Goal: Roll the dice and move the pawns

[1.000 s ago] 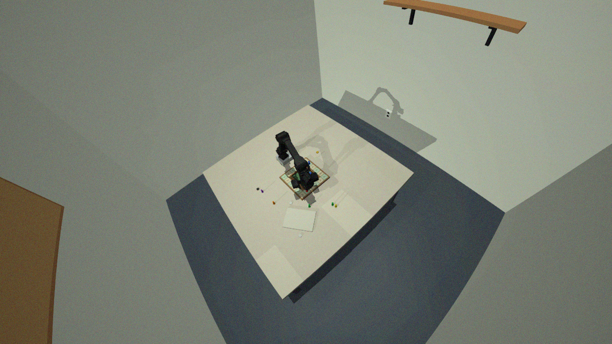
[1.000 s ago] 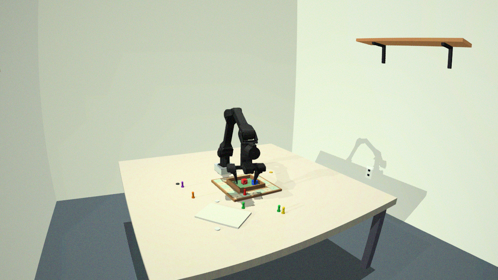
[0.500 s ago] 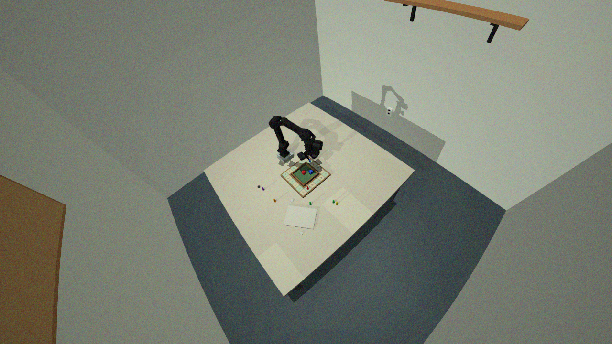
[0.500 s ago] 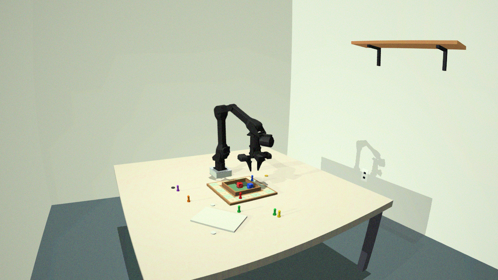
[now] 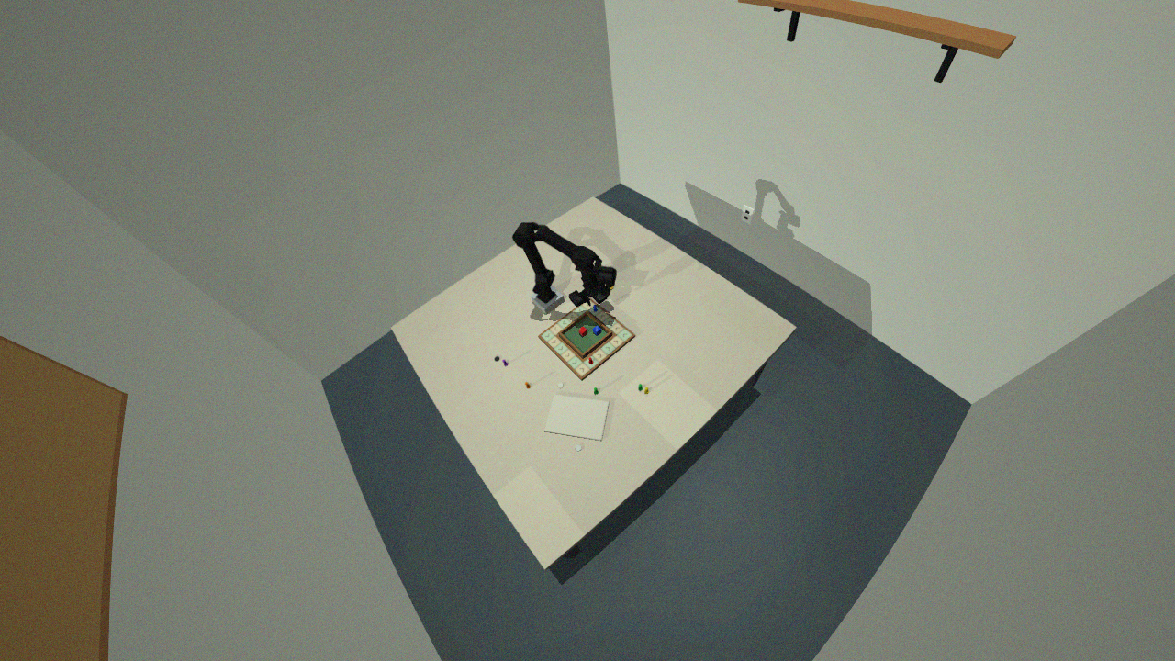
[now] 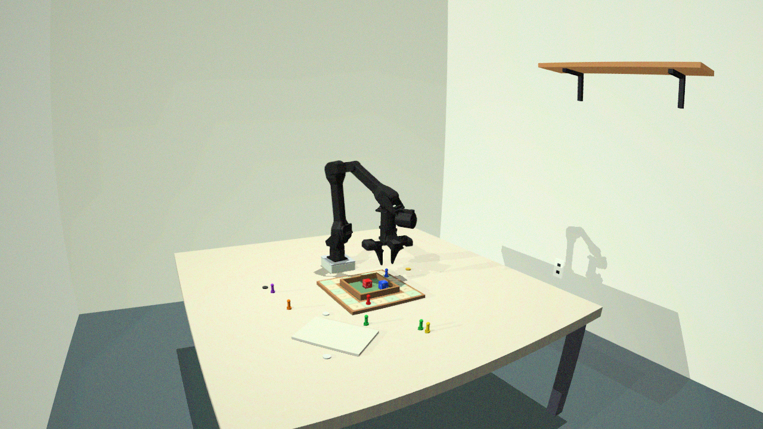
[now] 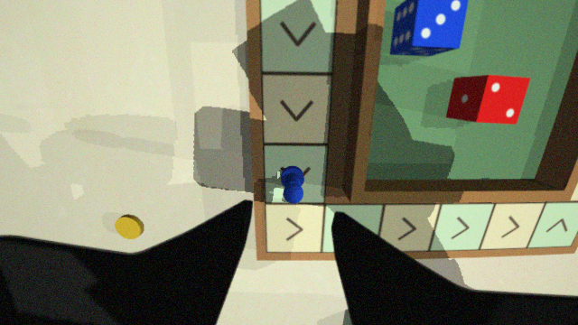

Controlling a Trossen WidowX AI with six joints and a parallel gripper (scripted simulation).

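Note:
My gripper (image 7: 293,214) (image 6: 387,262) is open with nothing between its fingers. It hangs a little above the back corner of the game board (image 6: 411,293) (image 7: 295,110). The blue pawn (image 7: 293,182) (image 6: 386,272) stands upright on an arrow square just ahead of the fingertips. The red pawn (image 6: 368,300) (image 5: 591,360) stands on the board's front edge. The blue die (image 7: 431,27) (image 6: 382,284) and the red die (image 7: 489,99) (image 6: 366,282) lie in the green tray (image 7: 357,113) (image 6: 346,288) at the board's middle. The red die's bright face shows two pips.
A yellow disc (image 7: 129,227) (image 6: 408,269) lies on the table beside the board's corner. Green (image 6: 365,320) (image 6: 420,324), yellow (image 6: 427,326), orange (image 6: 288,304) and purple (image 6: 272,288) pawns stand around. A white card (image 6: 335,335) lies in front. The arm's base (image 6: 337,263) is behind the board.

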